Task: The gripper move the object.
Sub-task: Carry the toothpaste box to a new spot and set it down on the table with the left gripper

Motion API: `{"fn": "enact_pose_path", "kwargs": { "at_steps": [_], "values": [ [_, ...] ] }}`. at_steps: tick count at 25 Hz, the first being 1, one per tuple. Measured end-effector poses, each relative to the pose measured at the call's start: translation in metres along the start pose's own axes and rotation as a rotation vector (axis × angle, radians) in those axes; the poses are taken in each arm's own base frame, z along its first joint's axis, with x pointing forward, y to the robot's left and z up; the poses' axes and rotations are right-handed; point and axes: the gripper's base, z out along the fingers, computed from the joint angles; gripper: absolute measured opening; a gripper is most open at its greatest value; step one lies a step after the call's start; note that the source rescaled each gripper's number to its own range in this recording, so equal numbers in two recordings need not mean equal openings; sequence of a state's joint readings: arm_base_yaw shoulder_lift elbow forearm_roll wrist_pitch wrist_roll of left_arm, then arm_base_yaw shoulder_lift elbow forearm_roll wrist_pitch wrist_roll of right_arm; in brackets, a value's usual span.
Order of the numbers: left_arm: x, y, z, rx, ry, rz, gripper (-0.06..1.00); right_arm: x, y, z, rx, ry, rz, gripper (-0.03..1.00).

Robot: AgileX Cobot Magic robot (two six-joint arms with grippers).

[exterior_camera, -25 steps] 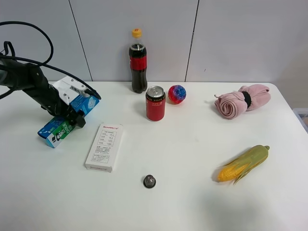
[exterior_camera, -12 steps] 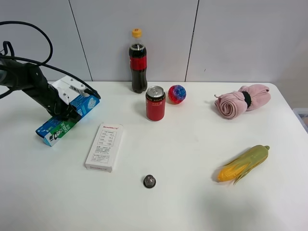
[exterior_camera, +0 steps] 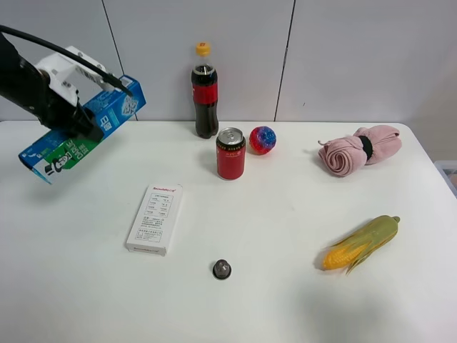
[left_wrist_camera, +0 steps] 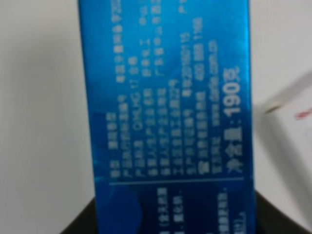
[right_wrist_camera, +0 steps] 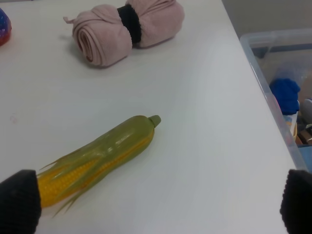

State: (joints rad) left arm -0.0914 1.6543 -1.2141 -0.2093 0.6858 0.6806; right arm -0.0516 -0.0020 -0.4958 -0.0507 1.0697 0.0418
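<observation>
Print on the object (left_wrist_camera: 168, 112) is mostly tiny white Chinese text on blue, too blurry to read. "190" plus one character does come through in the left wrist view. The flat white box (exterior_camera: 155, 219) has writing too, but it's too small to read. The left arm (exterior_camera: 28, 86) reaches in from the left edge, and the left gripper (exterior_camera: 83, 126) is clamped around the carton's middle. It holds the carton tilted above the table (exterior_camera: 285, 214), green end low. The right gripper (right_wrist_camera: 156, 209) is spread wide and holds nothing, hanging near the corn (right_wrist_camera: 97, 163).
</observation>
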Motion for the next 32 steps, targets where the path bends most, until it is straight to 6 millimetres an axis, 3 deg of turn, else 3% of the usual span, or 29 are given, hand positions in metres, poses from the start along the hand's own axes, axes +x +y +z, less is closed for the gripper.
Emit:
{"fn": "enact_pose_path", "kwargs": {
  "at_steps": [5, 9, 12, 20, 25, 32],
  "values": [
    [-0.029, -0.042, -0.06, 0.038, -0.104, 0.128, 0.01, 0.0, 0.0, 0.0, 0.0, 0.0, 0.0, 1.0],
    [-0.058, -0.084, -0.078, 0.113, -0.14, 0.248, 0.01, 0.0, 0.0, 0.0, 0.0, 0.0, 0.0, 1.0],
    [-0.077, -0.109, -0.08, 0.139, -0.174, 0.298, 0.01, 0.0, 0.0, 0.0, 0.0, 0.0, 0.0, 1.0],
    [-0.123, -0.183, -0.044, 0.251, -0.177, 0.398, 0.01, 0.0, 0.0, 0.0, 0.0, 0.0, 0.0, 1.0],
    [-0.137, -0.226, -0.012, 0.313, -0.136, 0.451, 0.01, 0.0, 0.0, 0.0, 0.0, 0.0, 0.0, 1.0],
    [-0.14, -0.246, 0.045, 0.346, -0.047, 0.349, 0.01, 0.0, 0.0, 0.0, 0.0, 0.0, 0.0, 1.0]
  ]
}}
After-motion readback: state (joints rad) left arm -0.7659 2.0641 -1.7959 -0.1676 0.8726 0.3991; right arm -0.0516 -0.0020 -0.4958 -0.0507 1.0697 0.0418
